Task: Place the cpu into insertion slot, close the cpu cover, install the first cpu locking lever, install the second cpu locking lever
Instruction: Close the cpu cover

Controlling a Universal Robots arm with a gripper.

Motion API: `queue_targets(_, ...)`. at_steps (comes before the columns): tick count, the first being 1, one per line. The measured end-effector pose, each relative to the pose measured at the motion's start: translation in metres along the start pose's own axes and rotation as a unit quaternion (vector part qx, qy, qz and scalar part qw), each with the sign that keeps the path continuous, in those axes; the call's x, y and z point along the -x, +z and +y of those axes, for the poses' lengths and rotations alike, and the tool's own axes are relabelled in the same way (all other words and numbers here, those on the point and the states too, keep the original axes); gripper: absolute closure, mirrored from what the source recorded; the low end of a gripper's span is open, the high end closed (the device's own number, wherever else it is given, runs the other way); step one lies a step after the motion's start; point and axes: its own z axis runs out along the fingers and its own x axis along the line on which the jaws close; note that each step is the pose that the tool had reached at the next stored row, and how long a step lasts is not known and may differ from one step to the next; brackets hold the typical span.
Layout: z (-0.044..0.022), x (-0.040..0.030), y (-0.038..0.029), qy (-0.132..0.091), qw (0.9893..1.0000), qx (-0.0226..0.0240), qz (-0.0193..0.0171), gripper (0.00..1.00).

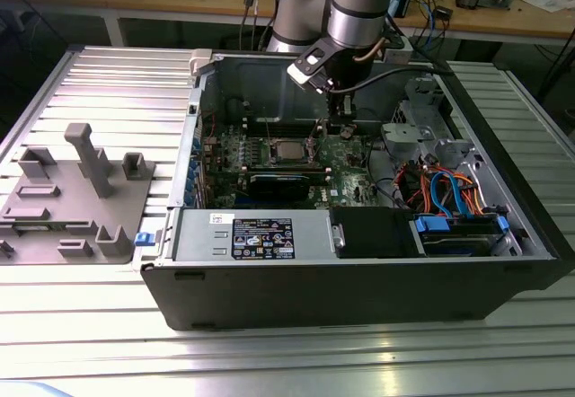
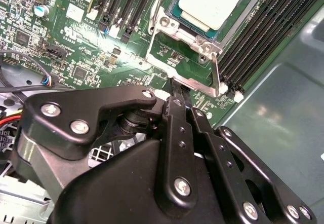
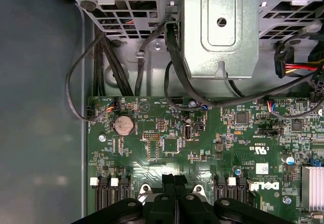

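Note:
The cpu [image 2: 215, 1], a pale silver square, lies flat in the socket on the green motherboard [image 2: 76, 36]; in the exterior view the cpu [image 1: 286, 152] sits mid-board inside the open computer case. The cpu cover [image 2: 174, 31] shows as silver metal framing at the socket's edge, and a thin silver bar [image 2: 215, 74] stands up beside it. I cannot tell whether the frame is pressed down. My gripper [image 2: 181, 89] is shut, its black fingertips [image 3: 174, 179] together just off the socket's edge, with nothing visibly between them. The arm reaches down into the case, gripper [image 1: 343, 120] to the exterior view's right of the cpu.
Black memory slots [image 2: 258, 36] flank the socket. A metal drive bracket [image 3: 217, 31] and black cables [image 3: 177, 72] hang over the board's edge. A power supply [image 1: 260, 235] and a drive bay [image 1: 454, 204] fill the case front. A grey fixture [image 1: 81, 190] stands on the table at the exterior view's left.

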Motion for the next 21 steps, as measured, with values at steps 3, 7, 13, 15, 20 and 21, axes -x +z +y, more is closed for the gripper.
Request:
queue_targets(3,-0.0012,0.0,0.0,0.0,1.0,0.0,0.0,0.89)
queue_targets(7,-0.002,0.0,0.0,0.0,1.0,0.0,0.0,0.89)
queue_targets(13,-0.0092,-0.0001,-0.0001,0.0,1.0,0.0,0.0,0.89)
queue_targets(15,-0.0125,-0.0001,-0.0001,0.0,1.0,0.0,0.0,0.89)
queue_targets(20,-0.0152,-0.0001,-0.0001,0.0,1.0,0.0,0.0,0.89)
queue_targets(21,-0.0158,-0.0001,-0.0001,0.0,1.0,0.0,0.0,0.89)
